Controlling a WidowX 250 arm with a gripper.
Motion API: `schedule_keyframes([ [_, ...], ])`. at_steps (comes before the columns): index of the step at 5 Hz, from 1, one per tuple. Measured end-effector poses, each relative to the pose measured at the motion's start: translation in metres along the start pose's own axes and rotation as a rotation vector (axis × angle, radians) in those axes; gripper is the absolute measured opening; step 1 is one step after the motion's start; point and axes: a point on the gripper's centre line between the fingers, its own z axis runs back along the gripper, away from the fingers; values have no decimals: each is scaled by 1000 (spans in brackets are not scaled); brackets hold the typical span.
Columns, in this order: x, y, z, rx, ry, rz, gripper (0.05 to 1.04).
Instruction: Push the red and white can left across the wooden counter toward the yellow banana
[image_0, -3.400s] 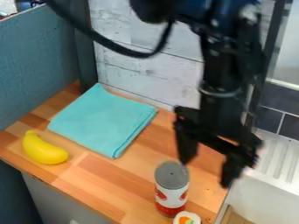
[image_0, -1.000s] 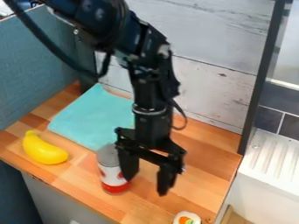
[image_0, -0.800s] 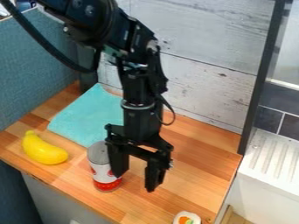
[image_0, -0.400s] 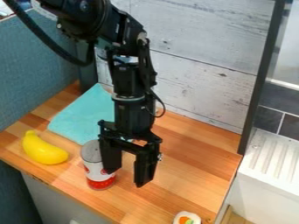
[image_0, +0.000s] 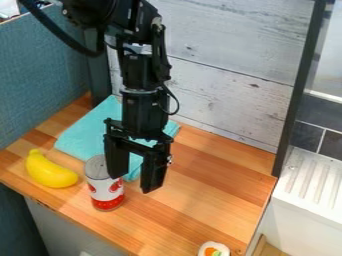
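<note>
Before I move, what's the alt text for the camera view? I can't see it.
Open black two-finger gripper above a wooden counter, one finger overlapping an upright red-and-white cylindrical can; contact unclear. A folded turquoise cloth lies behind, a smooth yellow banana at image left, and a round white-rimmed food piece at the bottom edge.

We extend our black arm from the upper left of the view. Our wrist is oriented near vertical, with a pale ring around its lower section. A thick cable curves beside the upper arm; a thin cable loops beside the wrist. Our gripper points downward, its two fingers parted, tips down.
</note>
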Motion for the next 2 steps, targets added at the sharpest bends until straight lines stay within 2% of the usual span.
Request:
schedule_keyframes([
  [1,-2,6,10,38,40,3,1001],
  [2,-5,6,12,37,79,6,1001],
])
